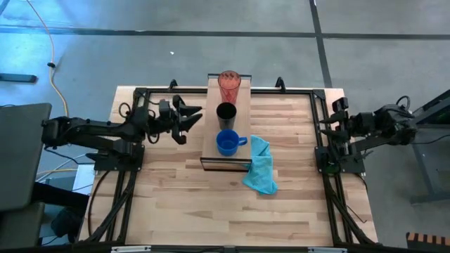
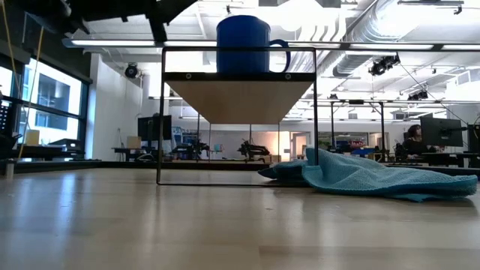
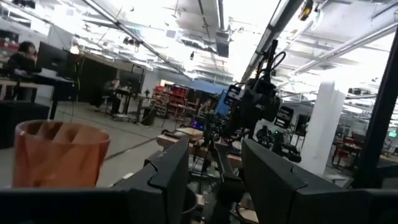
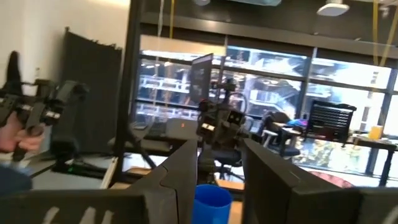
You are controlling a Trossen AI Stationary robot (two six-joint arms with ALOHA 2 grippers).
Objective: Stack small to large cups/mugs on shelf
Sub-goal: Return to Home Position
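Observation:
Three cups stand in a row on the light-wood shelf (image 1: 211,144) at mid table. The red-orange tumbler (image 1: 229,84) is at its far end, the black cup (image 1: 226,112) in the middle, and the blue mug (image 1: 226,143) at its near end, handle toward the right. Each rests on its base. My left gripper (image 1: 191,118) hovers open just left of the shelf, level with the black cup, touching nothing. Its wrist view shows the tumbler (image 3: 59,155) beside the fingers. My right gripper (image 1: 328,124) waits open at the table's right edge, with the mug (image 4: 211,202) far off beyond its fingers.
A light-blue cloth (image 1: 260,166) lies crumpled on the table against the shelf's near right corner. In the low view the shelf (image 2: 238,101) stands on its thin black frame with the cloth (image 2: 367,176) beside it. Bare slatted tabletop (image 1: 211,211) lies toward the near edge.

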